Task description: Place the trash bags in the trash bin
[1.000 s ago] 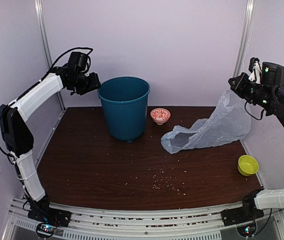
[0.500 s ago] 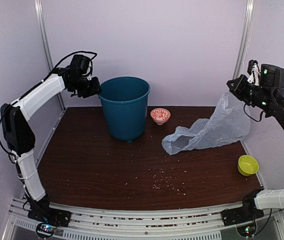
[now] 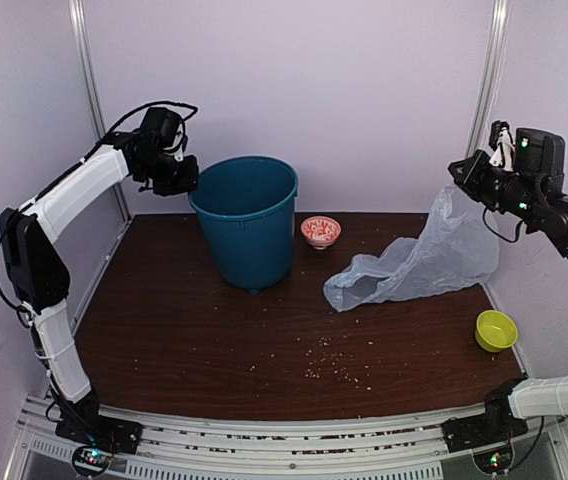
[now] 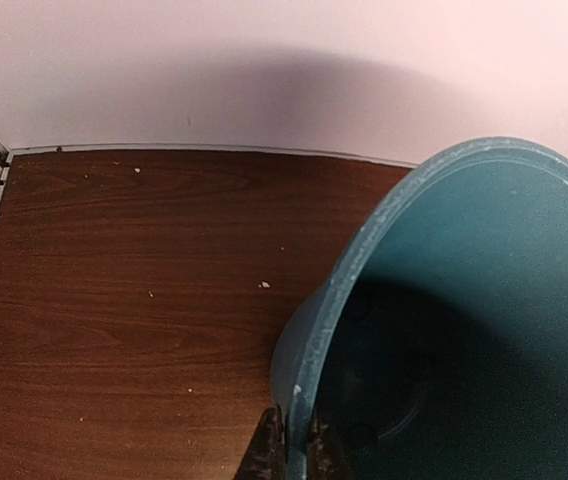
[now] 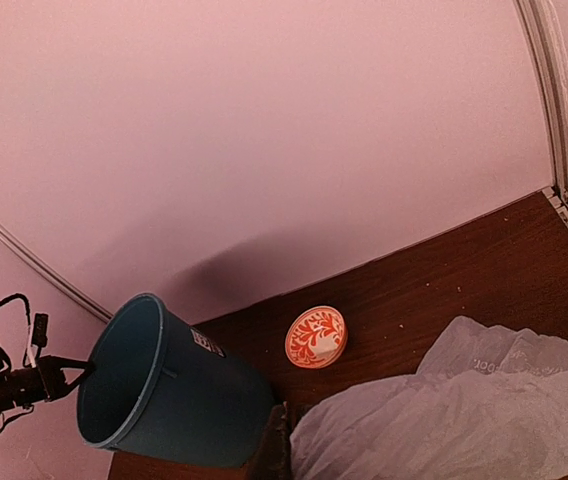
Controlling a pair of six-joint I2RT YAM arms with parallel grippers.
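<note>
Lilac walls back a crinkly translucent bag and teal bin.

red-patterned bowl stands between trash bin and trash bag.

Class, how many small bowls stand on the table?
2. One small red-patterned bowl right of the round teal plastic bin; one small lime-green bowl at far right.

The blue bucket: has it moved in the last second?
Yes. The trash bin has tipped leftwards, its rim drawn away from the red-patterned bowl, with the left end effector shut on that rim.
</note>
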